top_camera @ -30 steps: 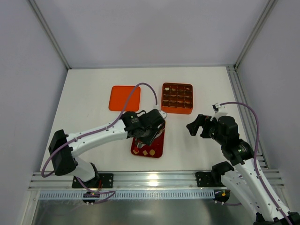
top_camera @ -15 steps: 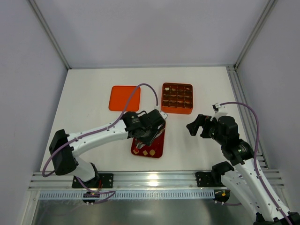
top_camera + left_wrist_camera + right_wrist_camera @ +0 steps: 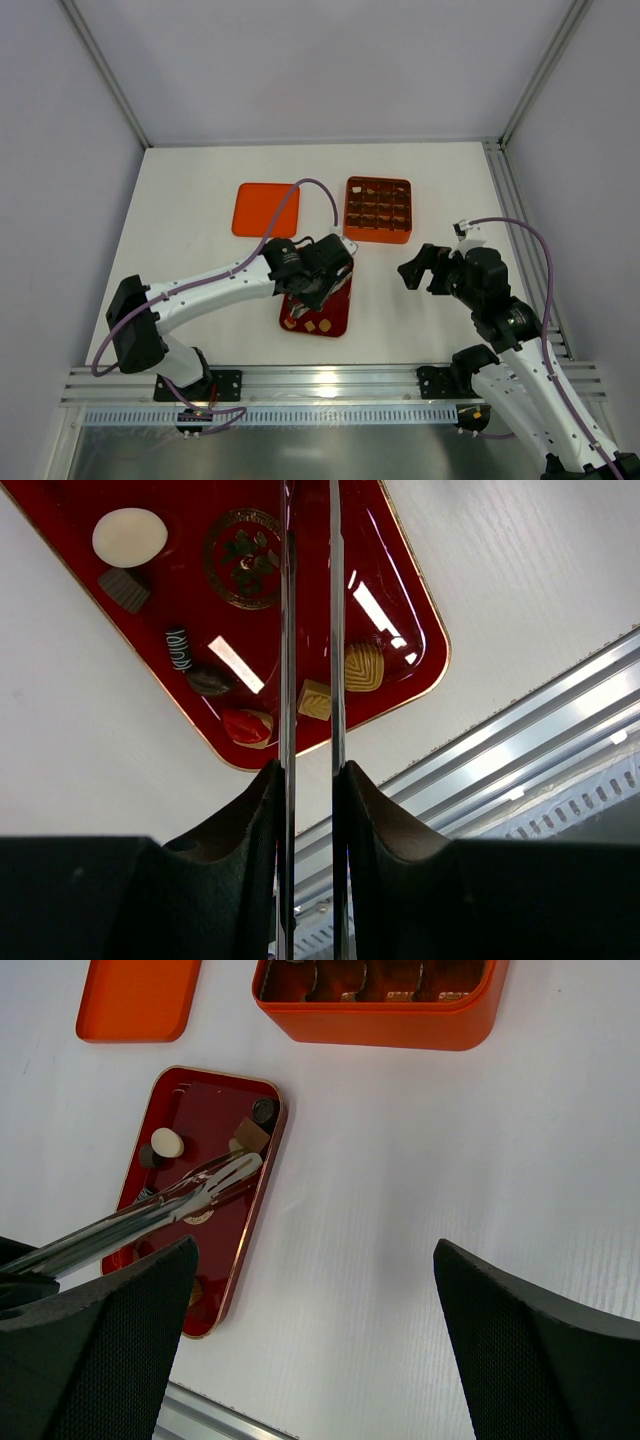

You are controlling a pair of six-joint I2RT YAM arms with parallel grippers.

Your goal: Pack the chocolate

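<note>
Several small chocolates lie in the dark red tray (image 3: 405, 605): a cream oval (image 3: 130, 537), a dark square (image 3: 124, 588), a tan square (image 3: 314, 699) and a ribbed tan piece (image 3: 364, 667). My left gripper (image 3: 310, 770) is shut on metal tongs (image 3: 287, 630) and holds them over the tray (image 3: 318, 312). In the right wrist view the tong tips (image 3: 243, 1167) sit just below a brown square piece (image 3: 250, 1134); I see nothing between them. My right gripper (image 3: 315, 1250) is open and empty above bare table, right of the tray (image 3: 200, 1100). In the top view it (image 3: 418, 270) hovers apart.
The orange grid box (image 3: 378, 210) stands behind the tray and holds a few pieces in its cells; it also shows in the right wrist view (image 3: 380, 1022). Its flat orange lid (image 3: 266, 208) lies to the left. The aluminium rail (image 3: 320, 380) runs along the near edge.
</note>
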